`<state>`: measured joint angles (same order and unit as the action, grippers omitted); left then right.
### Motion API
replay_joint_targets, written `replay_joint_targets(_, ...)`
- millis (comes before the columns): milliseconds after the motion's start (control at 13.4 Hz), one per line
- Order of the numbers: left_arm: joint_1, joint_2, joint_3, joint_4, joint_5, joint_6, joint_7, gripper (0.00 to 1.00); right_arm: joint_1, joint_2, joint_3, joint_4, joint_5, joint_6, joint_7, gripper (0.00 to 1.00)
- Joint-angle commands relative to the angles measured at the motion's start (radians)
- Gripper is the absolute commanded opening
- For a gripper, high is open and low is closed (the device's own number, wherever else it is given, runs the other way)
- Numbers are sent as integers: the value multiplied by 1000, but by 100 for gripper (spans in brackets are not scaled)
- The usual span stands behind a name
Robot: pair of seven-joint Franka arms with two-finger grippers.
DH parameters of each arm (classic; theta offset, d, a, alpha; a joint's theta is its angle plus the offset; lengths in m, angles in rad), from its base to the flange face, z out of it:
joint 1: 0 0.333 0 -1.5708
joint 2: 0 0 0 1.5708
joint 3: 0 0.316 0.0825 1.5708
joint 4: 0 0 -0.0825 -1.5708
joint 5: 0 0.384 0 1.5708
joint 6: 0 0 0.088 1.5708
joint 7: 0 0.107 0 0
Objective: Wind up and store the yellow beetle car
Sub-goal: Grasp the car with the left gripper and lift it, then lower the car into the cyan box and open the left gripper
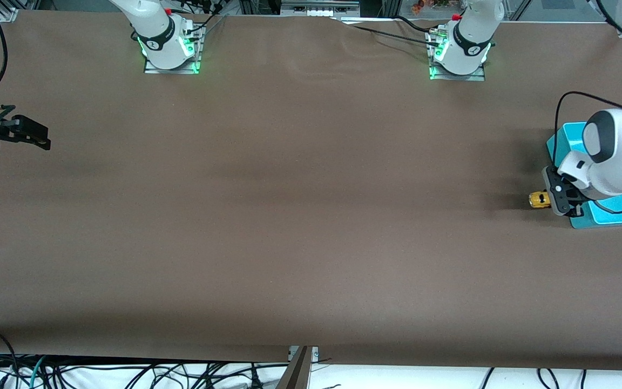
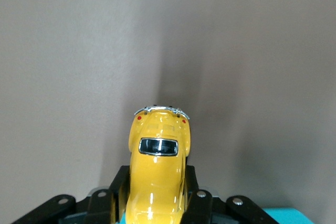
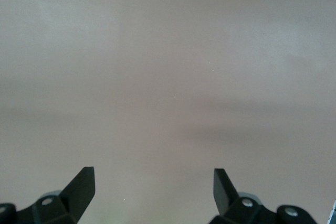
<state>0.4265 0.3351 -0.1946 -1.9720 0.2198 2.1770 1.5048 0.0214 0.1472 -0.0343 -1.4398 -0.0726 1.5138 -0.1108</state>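
The yellow beetle car (image 1: 539,200) hangs over the left arm's end of the table, right beside a turquoise tray (image 1: 616,208). My left gripper (image 1: 551,199) is shut on it, one black finger pressed against each flank. In the left wrist view the yellow beetle car (image 2: 157,166) points toward the bottom of the picture, its dark rear window and chrome bumper showing, with the fingers (image 2: 118,192) clamping its sides. My right gripper (image 1: 33,135) waits at the right arm's end of the table, open, and its right wrist view shows the fingertips (image 3: 84,187) wide apart over bare brown table.
The turquoise tray stands at the table edge by the left arm's end, partly hidden under the left arm's wrist. A brown cloth (image 1: 300,216) covers the table. Both arm bases (image 1: 168,46) stand along the edge farthest from the front camera.
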Motion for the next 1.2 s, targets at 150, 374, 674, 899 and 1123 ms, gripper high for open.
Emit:
replay_joint_targets(150,38,-76,1,107,-2,-308,70,16,-11,-9,11,-5,14,-4,11,100)
replay_joint_targets(374,173,-91,-3,91,48,-316,211,16,-9,-9,11,-5,14,-4,11,100)
replay_joint_targets(674,351,-90,-5,-22,78,-122,415,16,-11,-9,11,-5,14,-4,11,100)
replay_joint_targets(899,431,-77,-5,-155,78,96,430,16,-12,-9,10,-5,14,-1,11,100)
replay_joint_targets(1123,474,-12,-5,-197,98,216,431,17,-12,-9,11,-4,16,0,11,100)
